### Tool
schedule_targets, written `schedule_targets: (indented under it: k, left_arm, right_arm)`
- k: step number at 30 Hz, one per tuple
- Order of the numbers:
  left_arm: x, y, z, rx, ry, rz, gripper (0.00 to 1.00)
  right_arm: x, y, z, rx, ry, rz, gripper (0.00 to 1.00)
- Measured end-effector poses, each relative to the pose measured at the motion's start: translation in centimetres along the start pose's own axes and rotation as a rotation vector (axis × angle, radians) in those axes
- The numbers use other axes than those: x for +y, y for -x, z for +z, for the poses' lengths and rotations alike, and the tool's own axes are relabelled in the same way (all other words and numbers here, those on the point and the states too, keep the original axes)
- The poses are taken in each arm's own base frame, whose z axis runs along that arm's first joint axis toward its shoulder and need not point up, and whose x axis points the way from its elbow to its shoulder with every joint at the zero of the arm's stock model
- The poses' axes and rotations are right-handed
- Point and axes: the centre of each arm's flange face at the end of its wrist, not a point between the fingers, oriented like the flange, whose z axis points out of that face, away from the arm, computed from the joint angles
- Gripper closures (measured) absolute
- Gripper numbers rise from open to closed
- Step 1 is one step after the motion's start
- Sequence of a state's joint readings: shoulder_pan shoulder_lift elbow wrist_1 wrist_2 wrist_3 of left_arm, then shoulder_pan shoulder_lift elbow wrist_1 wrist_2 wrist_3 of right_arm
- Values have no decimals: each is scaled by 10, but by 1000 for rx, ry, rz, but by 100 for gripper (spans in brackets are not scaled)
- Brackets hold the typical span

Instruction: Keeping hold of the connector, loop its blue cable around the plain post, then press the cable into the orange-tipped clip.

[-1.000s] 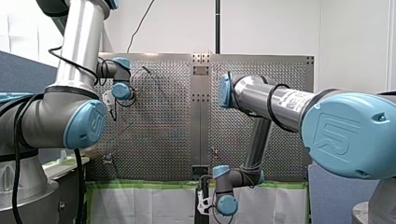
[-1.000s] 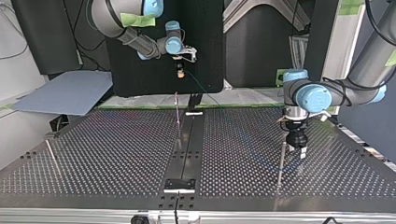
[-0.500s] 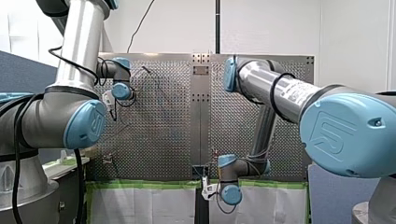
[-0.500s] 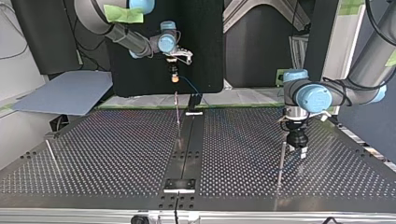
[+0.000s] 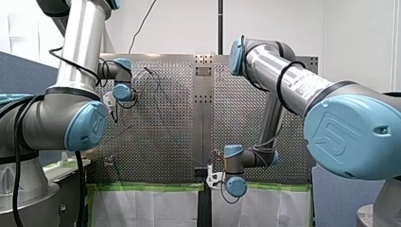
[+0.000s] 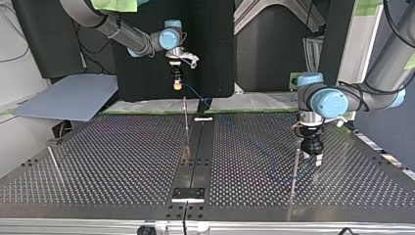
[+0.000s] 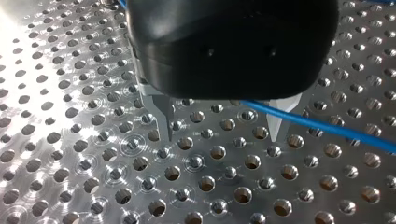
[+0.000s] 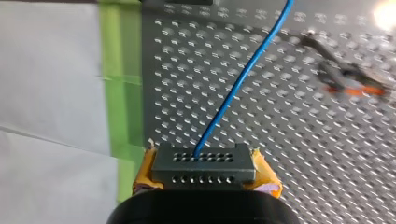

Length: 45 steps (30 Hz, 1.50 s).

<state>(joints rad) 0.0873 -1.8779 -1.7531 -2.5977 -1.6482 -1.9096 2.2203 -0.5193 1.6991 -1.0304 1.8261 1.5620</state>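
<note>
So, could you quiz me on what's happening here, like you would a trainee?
1. True or false: my right gripper is holding the connector.
2. What colour is the cable coming out of it? A red, B blue, C green.
3. Fill the gap: my left gripper, just above the table, is ___ (open or shut).

Key: 1 true; 2 B; 3 open.

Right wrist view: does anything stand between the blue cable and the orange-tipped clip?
Nothing visible does. Only bare perforated plate lies between the blue cable and the orange-tipped clip. My right pincer holds the connector.
</note>
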Motion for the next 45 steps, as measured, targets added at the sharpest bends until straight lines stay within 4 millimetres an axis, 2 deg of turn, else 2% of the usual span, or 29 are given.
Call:
schedule_targets:
  k: [12,22,26,36,45]
  left_arm:
    - [-2,-1,-1,7,-1,0,1]
    - [-1,-3,-4,11,16,3,1]
    - [-2,-5,-5,15,16,1,1]
    - [-4,-6,-6,18,12,-7,1]
    - [-5,-6,-6,17,11,-8,1]
  right_arm:
    - [13,-46,-18,106,34,30,100]
    - [38,-79,-40,136,83,51,100]
    - [44,-77,-55,106,91,29,100]
    - [52,-54,-91,23,85,-33,100]
    - [56,-37,-96,6,78,-44,100]
